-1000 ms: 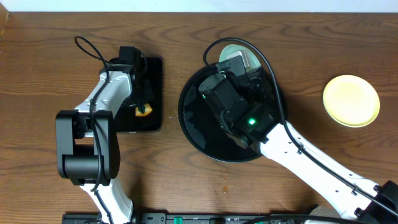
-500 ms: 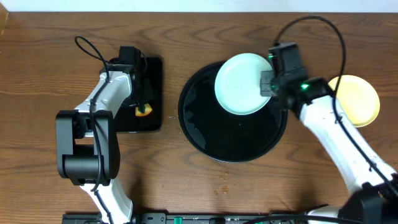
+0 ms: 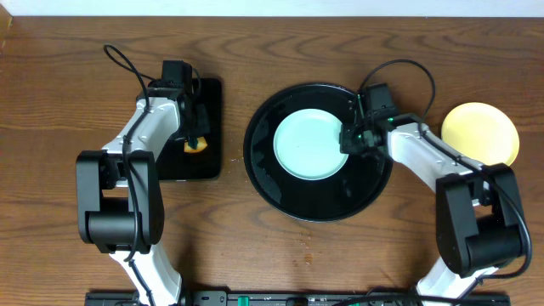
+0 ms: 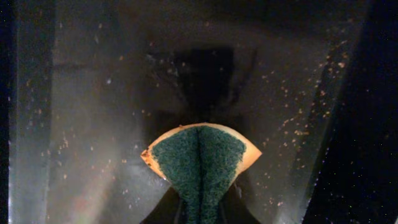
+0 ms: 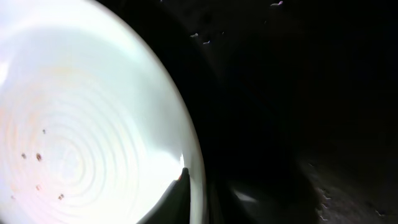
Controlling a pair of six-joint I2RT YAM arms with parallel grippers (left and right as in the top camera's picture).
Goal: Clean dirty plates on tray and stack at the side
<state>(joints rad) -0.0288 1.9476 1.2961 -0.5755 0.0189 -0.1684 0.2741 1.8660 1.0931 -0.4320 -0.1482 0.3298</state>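
While flat — plate [image 3: 310, 144] between right jaws.

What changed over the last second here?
The right gripper, pinching the mint plate by its rim, moved it from the far-right edge of the round tray to its centre. The yellow plate and the left gripper with its sponge stayed put.

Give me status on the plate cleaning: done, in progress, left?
Done: the yellow plate sits on bare table right of the round tray, apparently set aside. In hand: the right hand pinches the rim of the mint plate, which lies in the tray with brown specks; the left hand holds the sponge over the rectangular tray. Left: wipe it and stack it.
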